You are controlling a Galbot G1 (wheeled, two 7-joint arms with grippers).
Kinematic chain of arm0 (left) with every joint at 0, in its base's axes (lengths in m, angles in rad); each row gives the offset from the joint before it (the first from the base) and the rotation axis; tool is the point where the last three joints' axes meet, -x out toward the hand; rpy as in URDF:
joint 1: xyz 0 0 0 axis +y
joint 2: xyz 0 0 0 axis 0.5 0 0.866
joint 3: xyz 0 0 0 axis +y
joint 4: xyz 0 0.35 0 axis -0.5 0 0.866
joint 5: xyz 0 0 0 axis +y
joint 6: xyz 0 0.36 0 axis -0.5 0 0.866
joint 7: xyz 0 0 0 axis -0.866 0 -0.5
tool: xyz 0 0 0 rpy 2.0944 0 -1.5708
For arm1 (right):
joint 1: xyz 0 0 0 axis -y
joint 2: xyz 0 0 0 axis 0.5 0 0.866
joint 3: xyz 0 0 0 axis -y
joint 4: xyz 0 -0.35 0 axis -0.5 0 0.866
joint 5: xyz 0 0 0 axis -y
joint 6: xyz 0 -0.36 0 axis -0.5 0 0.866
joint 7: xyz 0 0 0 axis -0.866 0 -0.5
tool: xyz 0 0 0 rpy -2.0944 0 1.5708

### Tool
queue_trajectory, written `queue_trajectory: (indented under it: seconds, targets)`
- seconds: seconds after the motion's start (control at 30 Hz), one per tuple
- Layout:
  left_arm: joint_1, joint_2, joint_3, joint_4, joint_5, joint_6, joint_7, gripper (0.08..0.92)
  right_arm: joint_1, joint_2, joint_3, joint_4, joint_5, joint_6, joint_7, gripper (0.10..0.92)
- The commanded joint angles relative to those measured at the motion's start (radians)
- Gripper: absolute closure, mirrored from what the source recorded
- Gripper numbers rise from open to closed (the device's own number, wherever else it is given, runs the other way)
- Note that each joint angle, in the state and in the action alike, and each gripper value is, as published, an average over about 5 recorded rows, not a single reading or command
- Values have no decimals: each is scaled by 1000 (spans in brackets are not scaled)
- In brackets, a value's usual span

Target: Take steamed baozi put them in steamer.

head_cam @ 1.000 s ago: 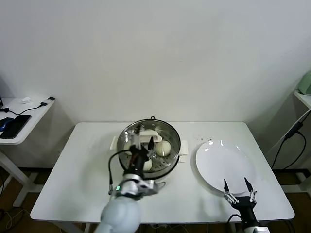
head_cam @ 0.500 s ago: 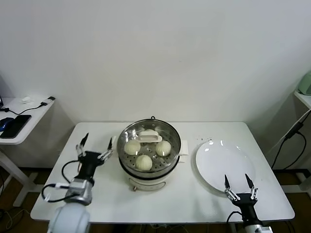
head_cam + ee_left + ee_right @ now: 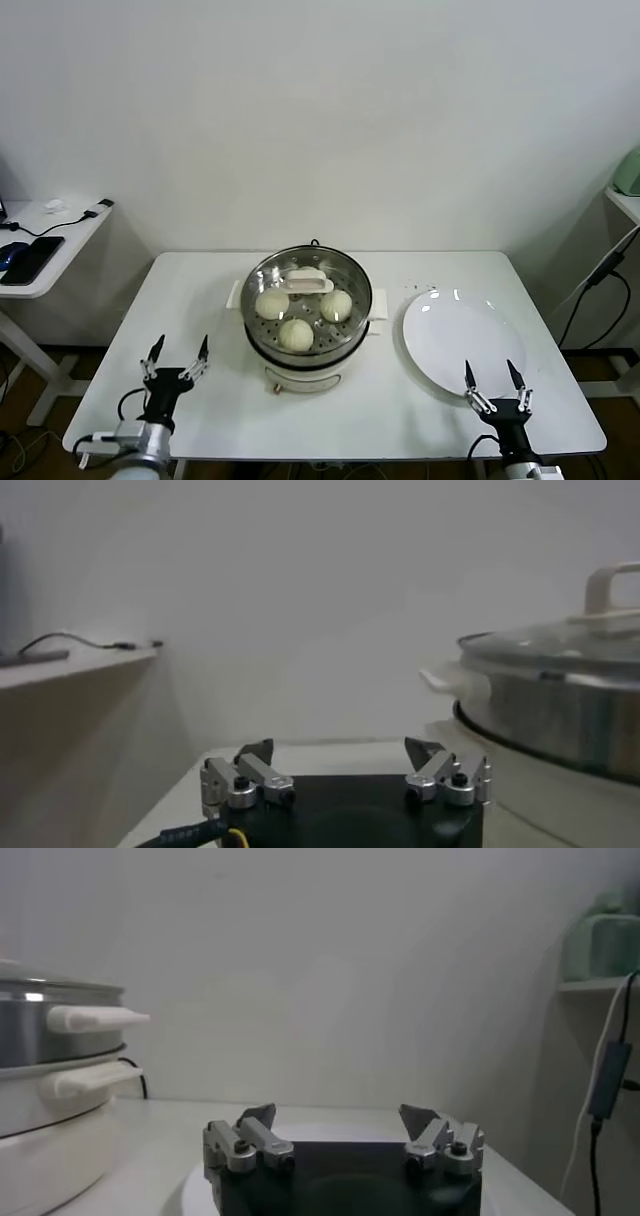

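The steamer (image 3: 308, 352) stands mid-table, with the glass lid's white handle (image 3: 305, 283) across its top. Three cream-white baozi show through the lid: one on the left (image 3: 271, 303), one on the right (image 3: 336, 305), one in front (image 3: 295, 334). A fourth is not visible. My left gripper (image 3: 178, 353) is open and empty at the table's front left, apart from the steamer. In the left wrist view the gripper (image 3: 345, 752) has the steamer (image 3: 560, 710) off to one side. My right gripper (image 3: 491, 378) is open and empty at the front right; its wrist view (image 3: 340, 1116) shows the steamer (image 3: 50, 1048) close by at the left edge.
A flat white plate (image 3: 465, 343) lies to the right of the steamer, just beyond my right gripper. A side table (image 3: 45, 245) with a phone and cable stands at the far left. A shelf and a hanging cable (image 3: 600, 275) are at the far right.
My left gripper has drawn back from over the steamer to the table's front left and dropped lower. The lid stays on the steamer. My right gripper has barely moved.
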Motion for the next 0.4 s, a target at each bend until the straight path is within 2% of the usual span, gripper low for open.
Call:
queue_trajectory:
  seconds: [0.03,0.4]
  targets:
    - [36,6,-11,86,-70,-99,10,177,1,-5,-1,-1,14,-4,-2,203]
    - [42,-5,1,65,-63,-101,10,177,0,-7,-2,1,13,-10,-3,203]
